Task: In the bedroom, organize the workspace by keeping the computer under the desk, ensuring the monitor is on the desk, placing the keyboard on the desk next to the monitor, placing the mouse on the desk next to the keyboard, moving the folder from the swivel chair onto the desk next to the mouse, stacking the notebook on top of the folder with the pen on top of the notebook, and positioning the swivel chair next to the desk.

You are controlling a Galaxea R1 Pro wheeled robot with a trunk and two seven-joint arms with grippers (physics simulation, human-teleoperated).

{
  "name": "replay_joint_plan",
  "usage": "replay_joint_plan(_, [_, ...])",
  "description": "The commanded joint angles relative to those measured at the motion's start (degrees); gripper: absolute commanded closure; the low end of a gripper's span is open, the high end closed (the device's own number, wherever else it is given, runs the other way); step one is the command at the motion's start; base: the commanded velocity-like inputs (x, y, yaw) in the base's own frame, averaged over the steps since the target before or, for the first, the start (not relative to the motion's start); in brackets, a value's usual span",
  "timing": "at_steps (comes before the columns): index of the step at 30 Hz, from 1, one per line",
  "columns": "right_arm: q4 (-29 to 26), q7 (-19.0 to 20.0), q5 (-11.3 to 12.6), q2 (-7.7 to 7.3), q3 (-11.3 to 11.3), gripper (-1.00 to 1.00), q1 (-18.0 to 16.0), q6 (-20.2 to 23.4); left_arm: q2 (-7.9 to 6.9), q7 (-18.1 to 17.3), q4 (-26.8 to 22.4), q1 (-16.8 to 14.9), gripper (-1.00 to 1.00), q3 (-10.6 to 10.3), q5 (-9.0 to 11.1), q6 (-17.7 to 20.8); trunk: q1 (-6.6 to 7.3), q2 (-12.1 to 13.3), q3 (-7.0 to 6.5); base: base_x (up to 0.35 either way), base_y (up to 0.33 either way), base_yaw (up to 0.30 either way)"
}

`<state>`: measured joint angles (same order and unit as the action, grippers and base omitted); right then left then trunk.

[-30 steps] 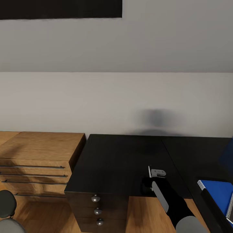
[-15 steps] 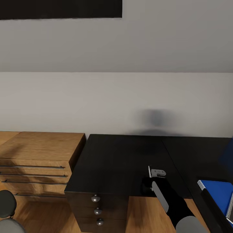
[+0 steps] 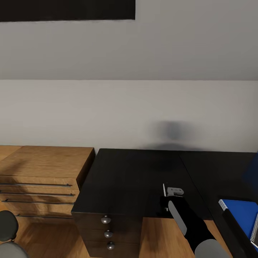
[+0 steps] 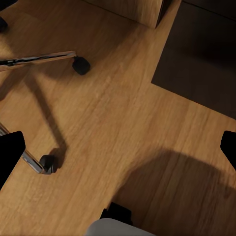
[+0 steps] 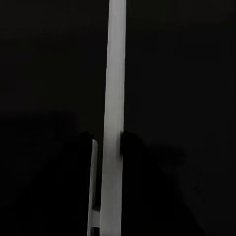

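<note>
Far left in the head view, a wooden dresser [image 3: 43, 168] is parked just beside the desk [image 3: 132, 179]. A bit of the swivel chair [image 3: 7, 225] can be seen at the lower left corner, and its chrome legs and castors [image 4: 46, 162] are spread over the wood floor [image 4: 123, 128] in the left wrist view; the left gripper is open. Over the desk's front edge, the right gripper [image 3: 168, 197] is clamped on the pen [image 5: 114, 113]. Far right, the folder [image 3: 242, 215] is lying on the desk with the notebook's spiral [image 3: 254, 229] on it.
</note>
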<state>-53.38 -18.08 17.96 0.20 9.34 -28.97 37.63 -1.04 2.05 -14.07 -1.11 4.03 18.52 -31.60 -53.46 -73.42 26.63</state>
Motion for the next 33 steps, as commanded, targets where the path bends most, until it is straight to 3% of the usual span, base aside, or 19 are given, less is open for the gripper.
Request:
replay_joint_plan(1, [-0.1, -0.6, 0.8, -0.03, 0.1, 1.00, 0.0, 0.1, 0.03, 0.2, 0.0, 0.0, -1.00, 0.2, -0.3, -0.1, 0.00, 0.0, 0.06, 0.000, 0.000, 0.000])
replay_joint_plan(33, [-0.1, -0.6, 0.8, -0.03, 0.1, 1.00, 0.0, 0.1, -0.01, 0.1, 0.0, 0.0, -1.00, 0.3, -0.4, -0.2, 0.00, 0.0, 0.06, 0.000, 0.000, 0.000])
